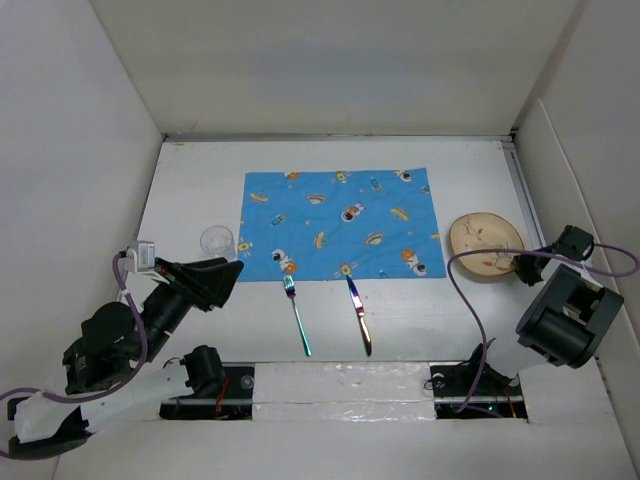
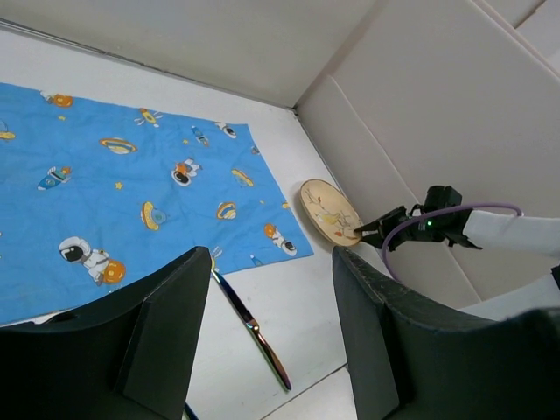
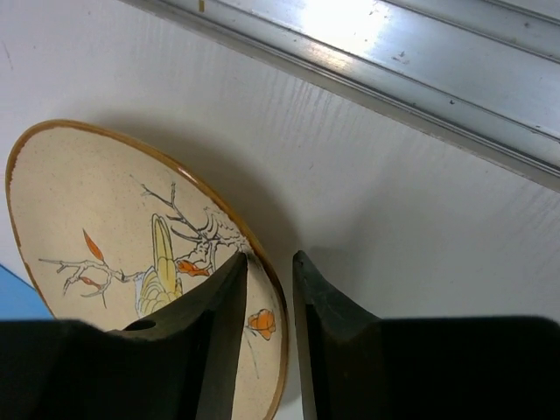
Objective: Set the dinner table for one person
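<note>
- Right fingers (image 3: 219,341) straddle the plate (image 3: 96,219) rim at the top view's right; grip unclear.
- Left fingers (image 2: 166,324) apart, empty.
- Mat (image 1: 340,220) laid at centre of table (image 1: 440,310); plate, fork (image 1: 298,318), knife (image 1: 359,315), glass (image 1: 217,241) unplaced.

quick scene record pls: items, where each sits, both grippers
table: white, walled
placemat: blue cartoon print, flat, mid-table
glass: clear, upright, on table just left of placemat
fork: on table, near side of placemat, tines at its edge
knife: on table right of fork, tip at placemat edge
plate: on table right of placemat, not on it
left gripper: open, empty, high above table
right gripper: fingers astride plate rim; whether they pinch it is unclear
</note>
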Controlling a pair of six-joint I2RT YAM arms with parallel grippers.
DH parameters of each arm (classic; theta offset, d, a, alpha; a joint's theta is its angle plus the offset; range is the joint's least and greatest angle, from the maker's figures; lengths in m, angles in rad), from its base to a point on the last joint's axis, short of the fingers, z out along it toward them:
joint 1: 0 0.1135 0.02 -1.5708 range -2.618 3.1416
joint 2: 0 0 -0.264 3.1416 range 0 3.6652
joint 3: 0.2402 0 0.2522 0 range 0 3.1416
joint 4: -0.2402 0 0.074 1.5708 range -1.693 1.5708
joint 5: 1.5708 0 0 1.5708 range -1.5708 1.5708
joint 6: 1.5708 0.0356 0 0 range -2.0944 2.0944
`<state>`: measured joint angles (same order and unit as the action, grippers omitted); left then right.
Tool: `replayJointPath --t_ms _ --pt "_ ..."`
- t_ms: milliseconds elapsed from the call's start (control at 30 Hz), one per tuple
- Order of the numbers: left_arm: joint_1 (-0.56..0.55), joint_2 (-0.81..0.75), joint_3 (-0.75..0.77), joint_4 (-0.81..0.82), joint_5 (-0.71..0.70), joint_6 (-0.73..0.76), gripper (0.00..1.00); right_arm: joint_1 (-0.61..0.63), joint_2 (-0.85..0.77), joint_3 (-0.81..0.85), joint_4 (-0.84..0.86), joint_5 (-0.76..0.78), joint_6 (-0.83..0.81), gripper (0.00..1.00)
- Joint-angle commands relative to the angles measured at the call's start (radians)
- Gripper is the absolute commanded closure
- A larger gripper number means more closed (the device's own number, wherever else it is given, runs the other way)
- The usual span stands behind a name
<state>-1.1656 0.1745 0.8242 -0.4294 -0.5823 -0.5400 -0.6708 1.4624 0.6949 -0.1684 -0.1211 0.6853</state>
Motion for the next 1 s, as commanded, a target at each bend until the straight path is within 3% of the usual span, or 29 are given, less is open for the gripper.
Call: replayJointPath --t_ms 0,167,400,600,833,933,967 --pt "-0.006 0.008 0.001 0.003 -0.025 -0.014 0.46 -0.004 0.003 0.029 0.027 -0.063 -0.029 0.68" --pt "-0.006 0.011 0.000 0.004 -0.027 -0.015 0.46 0.019 -0.022 -0.014 0.017 -0.132 -0.044 0.44" --pt "-0.006 0.002 0.001 0.017 -0.005 -0.006 0.46 0.019 -0.181 -0.133 0.009 -0.094 -0.006 0.37" --pt "-0.006 -0.027 -0.007 0.030 0.012 -0.002 0.46 0.056 -0.165 -0.178 0.027 -0.120 0.086 0.43" --pt "-0.006 -0.035 -0.014 0.040 0.019 0.005 0.46 0.092 -0.090 -0.268 0.251 -0.118 0.223 0.44" --pt "-0.006 -0.029 -0.013 0.034 0.015 0.005 0.47 0.117 -0.077 -0.285 0.302 -0.098 0.269 0.50" --pt "-0.006 -0.030 -0.014 0.034 0.015 0.005 0.47 0.128 -0.085 -0.296 0.309 -0.075 0.282 0.60"
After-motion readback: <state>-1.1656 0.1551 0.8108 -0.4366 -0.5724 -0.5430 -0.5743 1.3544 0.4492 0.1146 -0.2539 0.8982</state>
